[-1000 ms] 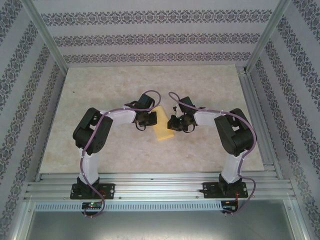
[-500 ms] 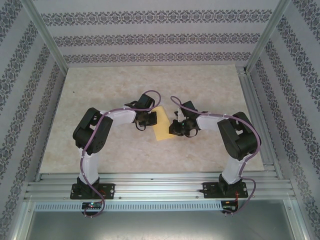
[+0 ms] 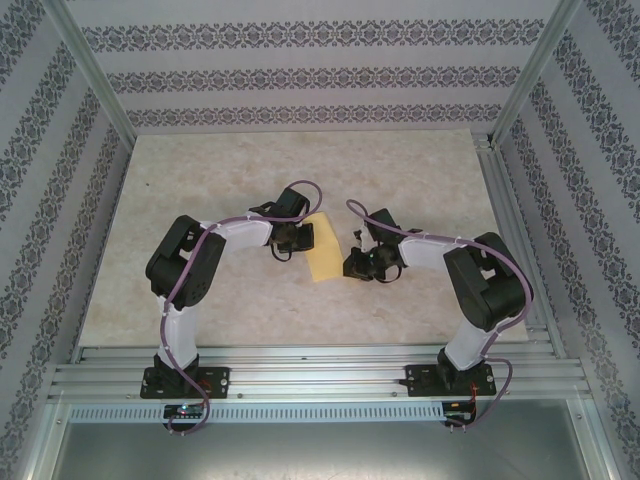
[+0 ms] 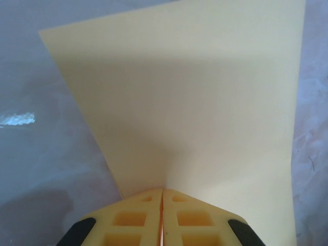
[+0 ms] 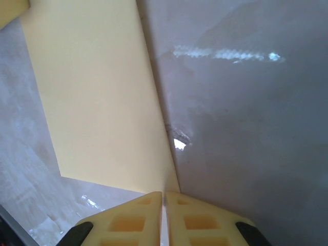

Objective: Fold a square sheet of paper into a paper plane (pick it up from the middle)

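The square sheet of paper [image 3: 322,255] is a yellow folded strip lying mid-table between both grippers. My left gripper [image 3: 297,241] sits on its left edge. In the left wrist view the jaws [image 4: 162,190] are shut, and the paper [image 4: 195,92] rises in a soft ridge into their tips. My right gripper [image 3: 351,266] is at the sheet's near right corner. In the right wrist view its jaws [image 5: 164,193] are shut to a hairline slit. The paper [image 5: 97,92] lies flat there, its corner ending at the tips. I cannot tell whether that corner is pinched.
The pale marbled tabletop [image 3: 200,190] has free room all round the sheet. Aluminium rails [image 3: 320,370] run along the near edge where the arm bases sit. More rails [image 3: 510,230] line the right side. Patterned walls close in the back and sides.
My right arm has swung rightward and nearer, its gripper sliding down the sheet's right edge to the near corner. The left gripper and the paper have stayed put.
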{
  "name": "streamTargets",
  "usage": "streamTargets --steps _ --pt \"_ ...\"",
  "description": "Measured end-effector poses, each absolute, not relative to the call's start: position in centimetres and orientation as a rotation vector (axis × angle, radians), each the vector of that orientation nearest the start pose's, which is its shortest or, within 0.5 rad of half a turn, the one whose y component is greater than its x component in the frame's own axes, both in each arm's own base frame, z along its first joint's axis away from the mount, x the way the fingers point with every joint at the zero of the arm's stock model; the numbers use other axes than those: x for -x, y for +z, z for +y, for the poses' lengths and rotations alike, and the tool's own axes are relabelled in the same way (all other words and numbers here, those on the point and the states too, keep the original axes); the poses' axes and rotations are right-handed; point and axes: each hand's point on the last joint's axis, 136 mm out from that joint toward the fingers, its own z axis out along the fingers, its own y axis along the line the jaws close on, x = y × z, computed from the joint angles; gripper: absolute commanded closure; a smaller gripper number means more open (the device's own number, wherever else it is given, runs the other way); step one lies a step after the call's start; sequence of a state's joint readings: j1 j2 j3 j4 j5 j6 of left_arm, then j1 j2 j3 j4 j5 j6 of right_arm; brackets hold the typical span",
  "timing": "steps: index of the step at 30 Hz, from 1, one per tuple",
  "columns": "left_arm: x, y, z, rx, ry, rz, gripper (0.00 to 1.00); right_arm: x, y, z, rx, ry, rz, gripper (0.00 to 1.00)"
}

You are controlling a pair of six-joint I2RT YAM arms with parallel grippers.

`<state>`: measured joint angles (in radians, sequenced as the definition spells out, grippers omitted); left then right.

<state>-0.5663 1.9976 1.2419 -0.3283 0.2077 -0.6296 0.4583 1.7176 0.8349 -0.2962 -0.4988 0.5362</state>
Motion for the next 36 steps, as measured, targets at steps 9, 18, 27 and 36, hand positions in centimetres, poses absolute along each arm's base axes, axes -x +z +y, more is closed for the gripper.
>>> streamTargets --steps 9,18,27,36 --pt "-37.1 1.5 -27.8 0.016 -0.630 2.787 0.90 -34.0 9.6 25.3 0.041 1.030 2.620 0.86" --pt "-37.0 1.5 -27.9 0.011 -0.624 2.786 0.90 -38.4 5.0 27.2 -0.007 1.044 2.663 0.86" --pt "-37.0 1.5 -27.9 0.011 -0.624 2.787 0.90 -39.8 1.7 26.4 -0.071 1.010 2.706 0.86" --pt "-37.0 1.5 -27.9 -0.019 -0.620 2.783 0.90 -40.2 2.0 26.1 -0.092 1.020 2.694 0.86"
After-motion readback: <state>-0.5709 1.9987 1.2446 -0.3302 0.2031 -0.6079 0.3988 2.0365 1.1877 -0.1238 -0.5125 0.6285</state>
